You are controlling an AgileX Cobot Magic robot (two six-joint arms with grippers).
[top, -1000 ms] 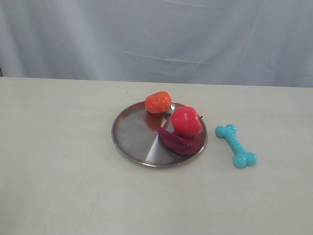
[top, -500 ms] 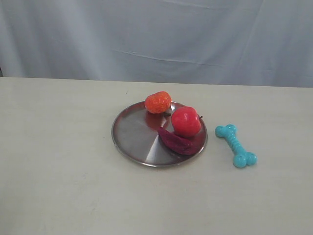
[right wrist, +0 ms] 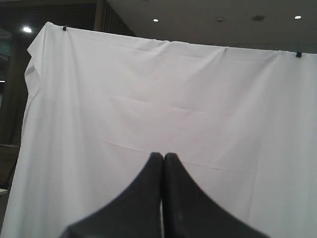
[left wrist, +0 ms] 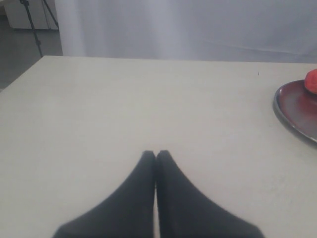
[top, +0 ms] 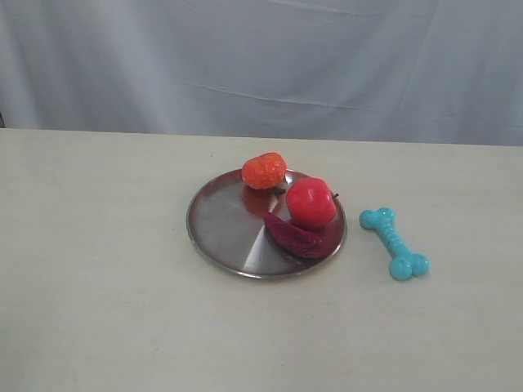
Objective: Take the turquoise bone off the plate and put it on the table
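The turquoise bone (top: pixel 394 242) lies flat on the cream table (top: pixel 98 269), just right of the steel plate (top: pixel 225 229) and apart from its rim. Neither gripper shows in the exterior view. In the left wrist view my left gripper (left wrist: pixel 155 154) is shut with nothing in it, low over bare tabletop, and the plate's edge (left wrist: pixel 287 115) sits off to one side. My right gripper (right wrist: pixel 163 156) is shut and empty, raised and facing the white cloth backdrop (right wrist: pixel 148 99).
On the plate lie an orange-red strawberry-like fruit (top: pixel 263 171), a red apple (top: pixel 310 202) and a dark purple piece (top: pixel 296 235). A grey-white cloth (top: pixel 261 65) hangs behind the table's far edge. A tripod (left wrist: pixel 30 22) stands beyond the table corner.
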